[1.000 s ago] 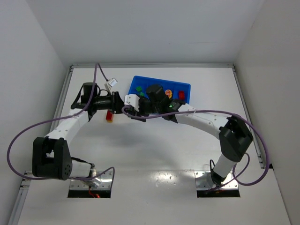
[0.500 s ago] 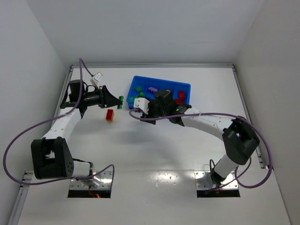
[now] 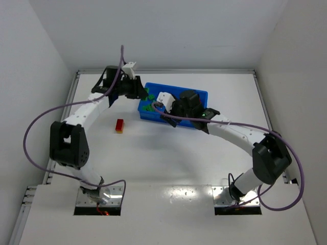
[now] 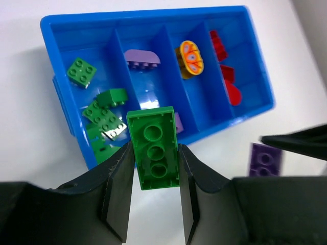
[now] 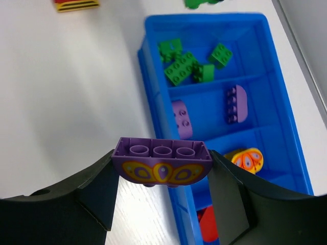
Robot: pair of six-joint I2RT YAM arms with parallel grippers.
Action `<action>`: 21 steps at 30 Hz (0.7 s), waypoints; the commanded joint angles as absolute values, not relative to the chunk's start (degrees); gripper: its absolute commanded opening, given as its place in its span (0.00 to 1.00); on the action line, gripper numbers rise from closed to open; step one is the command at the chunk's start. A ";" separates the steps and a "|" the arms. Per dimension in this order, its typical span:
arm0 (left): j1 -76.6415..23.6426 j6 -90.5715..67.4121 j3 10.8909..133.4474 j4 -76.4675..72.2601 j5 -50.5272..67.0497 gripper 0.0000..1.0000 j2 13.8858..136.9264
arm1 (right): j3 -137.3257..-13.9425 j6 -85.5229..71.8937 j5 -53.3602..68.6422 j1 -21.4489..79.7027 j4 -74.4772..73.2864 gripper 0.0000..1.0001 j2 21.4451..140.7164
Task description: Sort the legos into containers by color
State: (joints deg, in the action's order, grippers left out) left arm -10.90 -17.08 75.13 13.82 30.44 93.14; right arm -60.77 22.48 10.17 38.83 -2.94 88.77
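Left gripper (image 4: 153, 159) clamped on green brick (image 4: 153, 148), long axis along fingers, above tray (image 4: 153, 18) near wall, green compartment (image 4: 84, 48) just ahead-left; right gripper (image 5: 162, 171) pinches purple brick (image 5: 162, 161) crosswise, beside tray.

Item one: blue tray (image 4: 148, 15), four compartments, low dividers. In the left wrist view, from 9 o'clock to 3 o'clock, they hold: green bricks (image 4: 82, 71) (several, tumbled), two purple bricks (image 4: 142, 57), one rounded orange-and-yellow piece (image 4: 191, 57), and red bricks (image 4: 220, 51).

Item two: held green brick (image 4: 153, 145), underside sockets showing, clamped in the left gripper (image 4: 154, 153).

Item three: held purple brick (image 5: 162, 171), yellow butterfly print, clamped in the right gripper (image 5: 162, 158).

Item four: red-and-yellow clump (image 3: 119, 125), loose outside the tray, at its 8 o'clock in the top view.
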 commanded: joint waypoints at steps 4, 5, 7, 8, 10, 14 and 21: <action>-13.62 -15.20 83.58 18.28 20.39 0.13 103.26 | -62.75 10.21 8.52 35.24 -2.46 0.09 86.40; -14.15 -15.21 85.32 18.28 19.69 0.13 105.97 | -63.45 9.15 9.13 34.29 -2.46 0.09 86.92; -14.15 -15.91 87.35 19.86 18.03 0.13 108.62 | -64.15 6.86 9.76 33.49 -2.46 0.09 86.92; -14.15 -15.91 88.93 20.65 17.50 0.13 110.81 | -64.68 6.16 10.45 32.96 -2.46 0.09 87.45; -14.15 -15.91 90.87 21.26 16.96 0.15 113.45 | -65.38 4.22 11.77 32.43 -1.85 0.09 88.06; -16.08 -14.86 93.33 22.50 15.04 0.29 116.10 | -67.58 4.22 12.39 31.82 -1.23 0.09 90.43; -17.40 -14.33 93.87 22.50 14.24 0.59 114.53 | -73.73 8.43 12.92 30.06 -0.62 0.12 97.55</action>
